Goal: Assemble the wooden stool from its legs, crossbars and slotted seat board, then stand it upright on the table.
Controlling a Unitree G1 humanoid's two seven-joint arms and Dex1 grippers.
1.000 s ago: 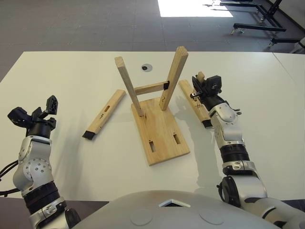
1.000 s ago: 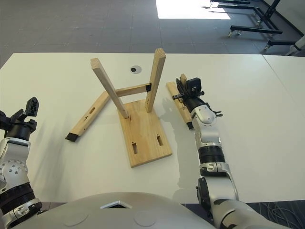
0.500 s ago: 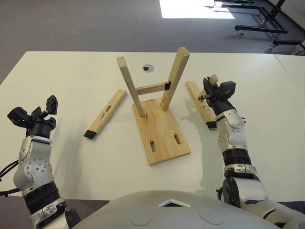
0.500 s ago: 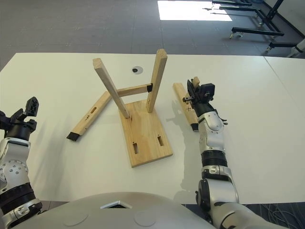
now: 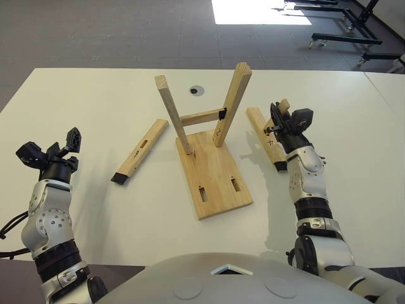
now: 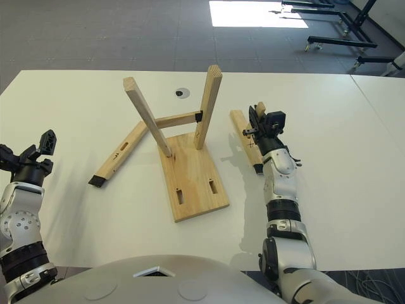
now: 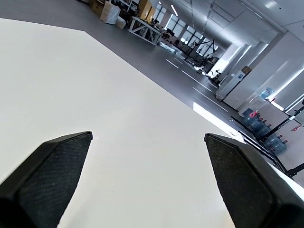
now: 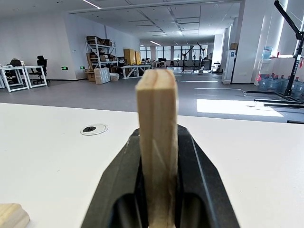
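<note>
1. The right tool (image 5: 277, 120) is clamping a short crossbar (image 8: 157, 142) between its fingers.
2. A loose leg (image 5: 261, 134) is lying just beside that tool on the surface (image 5: 95, 95).
3. The seat board (image 5: 218, 180), carrying two standing legs (image 5: 229, 104), is lying between both tools.
4. The left tool (image 5: 50, 148) is hovering with its fingers spread apart, and another leg (image 5: 139, 151) is lying between it and the board.

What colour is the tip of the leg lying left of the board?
Black tip, best in left eye view.
</note>
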